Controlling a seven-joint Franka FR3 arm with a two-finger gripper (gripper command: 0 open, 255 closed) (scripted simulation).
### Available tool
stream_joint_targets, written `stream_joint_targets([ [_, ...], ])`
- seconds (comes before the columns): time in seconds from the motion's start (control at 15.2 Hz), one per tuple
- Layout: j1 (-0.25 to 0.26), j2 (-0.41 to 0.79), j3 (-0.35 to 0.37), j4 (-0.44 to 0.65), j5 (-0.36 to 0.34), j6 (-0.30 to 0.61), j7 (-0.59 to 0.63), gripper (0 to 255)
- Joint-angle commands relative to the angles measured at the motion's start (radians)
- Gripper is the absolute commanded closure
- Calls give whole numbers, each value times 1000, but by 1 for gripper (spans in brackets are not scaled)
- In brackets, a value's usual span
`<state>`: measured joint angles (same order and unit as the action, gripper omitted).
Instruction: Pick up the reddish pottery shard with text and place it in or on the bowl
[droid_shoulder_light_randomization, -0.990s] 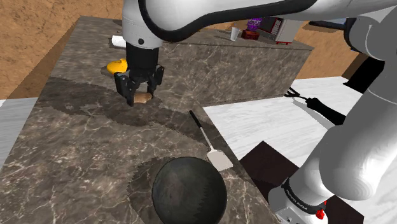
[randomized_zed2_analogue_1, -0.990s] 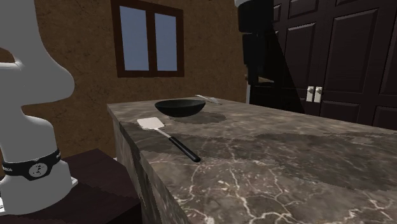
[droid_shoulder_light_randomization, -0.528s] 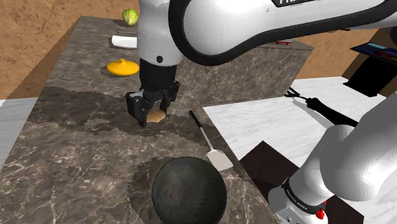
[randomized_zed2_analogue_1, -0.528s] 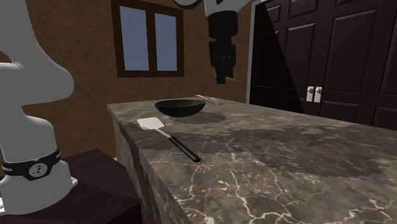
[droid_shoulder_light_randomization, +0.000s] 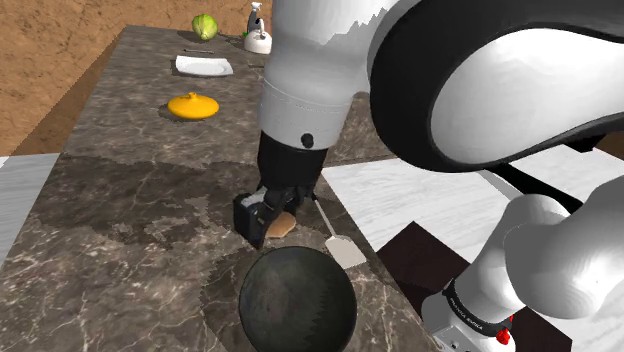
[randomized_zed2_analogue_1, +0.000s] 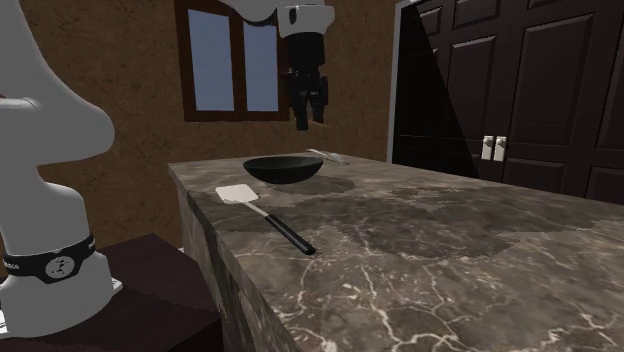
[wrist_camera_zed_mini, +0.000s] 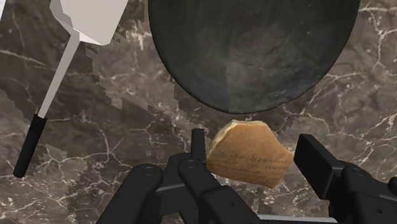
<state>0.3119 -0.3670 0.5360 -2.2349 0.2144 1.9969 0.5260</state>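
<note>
Shard: tan-orange pottery shard (wrist_camera_zed_mini: 248, 153), pinched betw. both fingers of the black gripper (wrist_camera_zed_mini: 254, 149), held in the air above the counter (droid_shoulder_light_randomization: 120, 230), touching nothing else.
Writing: faint lines of script across shard's face in wrist view; too fine to read.
Axis: long axis runs finger to finger. Rounded broken edge faces the bowl (wrist_camera_zed_mini: 254, 51), flat face toward the wrist cam.
Place: in wrist view shard sits just short of bowl's rim, not over it. In shoulder view shard (droid_shoulder_light_randomization: 283, 224) hangs just beyond the bowl (droid_shoulder_light_randomization: 297, 300), betw. it and the spatula's handle.
Gripper: clenched on shard; in second ext. view gripper (randomized_zed2_analogue_1: 305, 115) hangs well above the bowl (randomized_zed2_analogue_1: 283, 168).
Bowl: dark, round, near counter's end and the edge by the stand.
Spatula (droid_shoulder_light_randomization: 335, 235): white blade, black handle, lies along that same edge, just beside bowl, apart from it.
Farther off: orange lid-like item (droid_shoulder_light_randomization: 192, 105) mid-counter. White plate (droid_shoulder_light_randomization: 204, 65), green fruit (droid_shoulder_light_randomization: 205, 25) and white bottle (droid_shoulder_light_randomization: 258, 35) at far end.
In the way: nothing betw. shard and bowl.
</note>
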Motion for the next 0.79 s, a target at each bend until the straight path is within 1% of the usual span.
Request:
stream_joint_targets([
  [0.0, 29, -62, 10, -50, 34, -5, 19, 255],
  [0.2, 67, -128, 25, -96, 70, -18, 49, 255],
  [0.73, 69, -100, 54, -181, 80, 95, 49, 255],
])
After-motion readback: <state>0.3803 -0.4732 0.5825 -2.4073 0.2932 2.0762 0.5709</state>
